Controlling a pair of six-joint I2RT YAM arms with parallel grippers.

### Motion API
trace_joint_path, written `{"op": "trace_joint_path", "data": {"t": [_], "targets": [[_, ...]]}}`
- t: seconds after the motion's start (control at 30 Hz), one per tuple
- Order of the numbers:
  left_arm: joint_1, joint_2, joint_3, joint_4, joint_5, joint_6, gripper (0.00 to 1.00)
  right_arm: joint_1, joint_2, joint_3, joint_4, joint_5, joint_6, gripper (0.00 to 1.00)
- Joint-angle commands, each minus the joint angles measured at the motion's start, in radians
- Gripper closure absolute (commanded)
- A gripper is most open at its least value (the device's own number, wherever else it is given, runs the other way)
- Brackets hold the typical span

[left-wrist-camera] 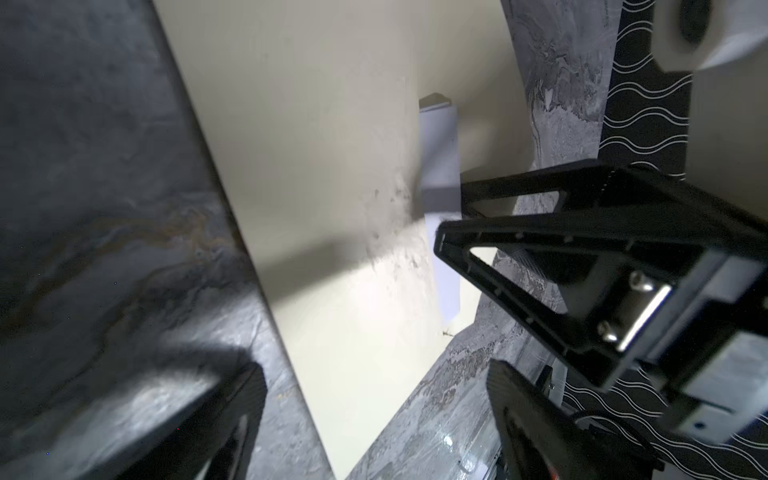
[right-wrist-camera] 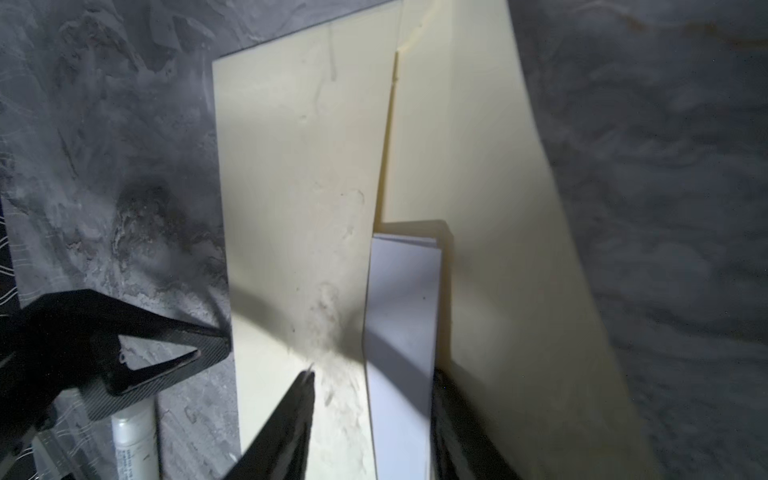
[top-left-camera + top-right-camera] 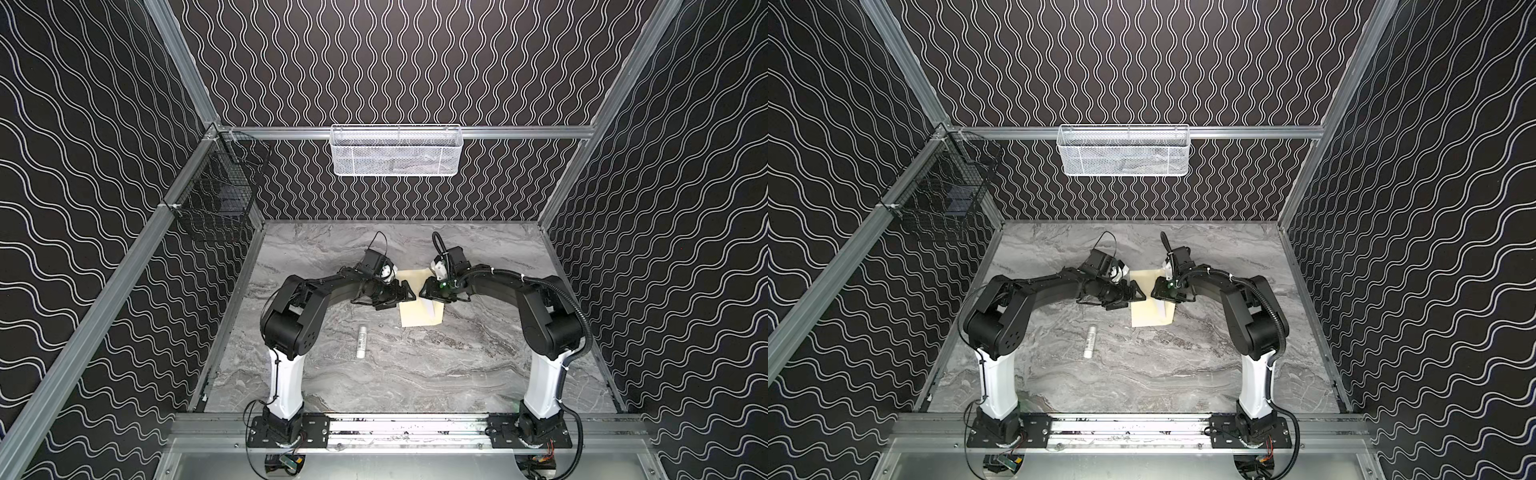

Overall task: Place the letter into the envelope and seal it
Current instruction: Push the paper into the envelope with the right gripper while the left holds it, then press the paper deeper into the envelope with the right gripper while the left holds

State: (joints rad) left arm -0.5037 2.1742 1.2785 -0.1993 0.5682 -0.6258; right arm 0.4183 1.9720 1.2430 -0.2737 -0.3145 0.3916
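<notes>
The envelope [image 3: 417, 318] lies flat on the table [image 3: 374, 374], its flap raised. The left gripper [image 1: 374, 370] gapes empty at its edge. The right gripper [image 2: 372, 374] stands parted astride the letter [image 2: 403, 311], which is half-tucked inside. Best to nudge the letter fully in, squarely, before folding the flap.

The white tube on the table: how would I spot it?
Find the grey marble table between the two black arms. The white tube lies alone there, nearer us than the cream envelope; it is a small round stick, not flat paper.
</notes>
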Motion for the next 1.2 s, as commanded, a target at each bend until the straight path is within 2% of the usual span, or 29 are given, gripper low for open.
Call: {"op": "trace_joint_path", "data": {"t": [0.0,0.37,0.67,0.97,1.07,1.17], "targets": [[-0.004,0.019,0.023,-0.069,-0.064,0.014,0.15,0.000,-0.001,-0.007,-0.003,0.018,0.000,0.54],[-0.017,0.039,0.064,-0.101,-0.063,0.026,0.24,0.011,0.045,0.007,0.013,-0.037,0.010,0.59],[-0.024,0.040,0.077,-0.127,-0.070,0.041,0.25,0.044,0.057,0.033,-0.002,-0.038,0.010,0.63],[0.041,-0.079,-0.078,-0.122,-0.126,0.059,0.18,0.037,0.017,0.018,-0.038,0.023,-0.011,0.67],[0.053,-0.102,-0.095,-0.119,-0.135,0.065,0.18,0.037,0.018,0.018,-0.041,0.022,-0.012,0.67],[0.049,-0.088,-0.076,-0.094,-0.097,0.052,0.23,0.039,0.011,0.012,-0.033,0.012,-0.003,0.66]]}}
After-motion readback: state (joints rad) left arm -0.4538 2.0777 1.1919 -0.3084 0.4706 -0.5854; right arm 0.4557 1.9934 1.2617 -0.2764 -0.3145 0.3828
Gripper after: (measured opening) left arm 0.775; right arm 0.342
